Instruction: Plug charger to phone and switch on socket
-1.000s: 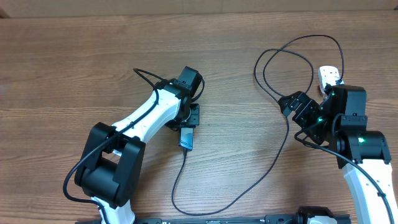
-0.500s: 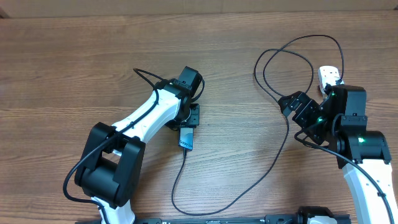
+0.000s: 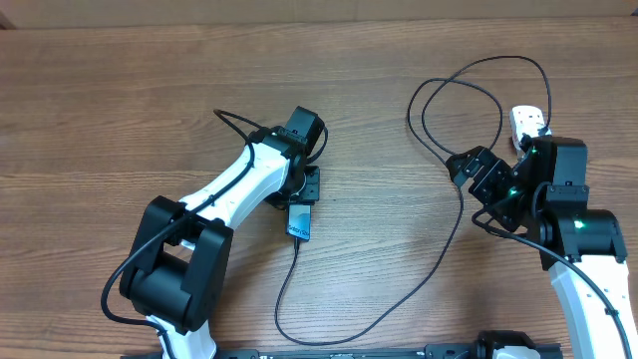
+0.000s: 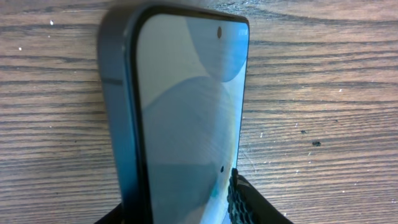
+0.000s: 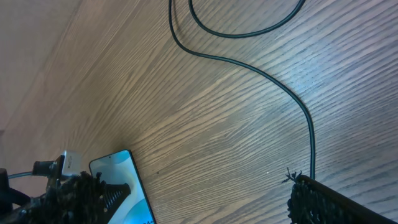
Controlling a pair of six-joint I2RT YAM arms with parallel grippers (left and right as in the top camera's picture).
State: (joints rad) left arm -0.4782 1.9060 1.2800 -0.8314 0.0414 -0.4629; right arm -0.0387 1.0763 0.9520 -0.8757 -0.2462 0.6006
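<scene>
Over the last second no change is noted in the overhead view: both arms, the phone (image 3: 299,221) and the charger (image 3: 419,284) are found in the same places as before. This is judged to be a steady hold with no fresh progress.

The left gripper (image 3: 302,202) is found clamped on the phone, jaws partly closed against its edges. In the left wrist view the handset fills the frame, and one finger pad (image 4: 252,199) is seen pressed against its lower side.

The charger's thin black cable is seen meeting the phone's free end, the one pointing away from the left gripper. From there it is traced across the table (image 3: 120,100) in a wide loop to the right arm's side. Whether the connector is fully seated cannot be told.

The right gripper (image 5: 205,196), well apart from the phone, is found with jaws spread fully and nothing held. The cable is seen running up to one finger; contact cannot be confirmed.

The socket (image 3: 526,120) is located far from the phone, beyond the right arm and largely hidden by it. Its switch is judged not yet attended to.
</scene>
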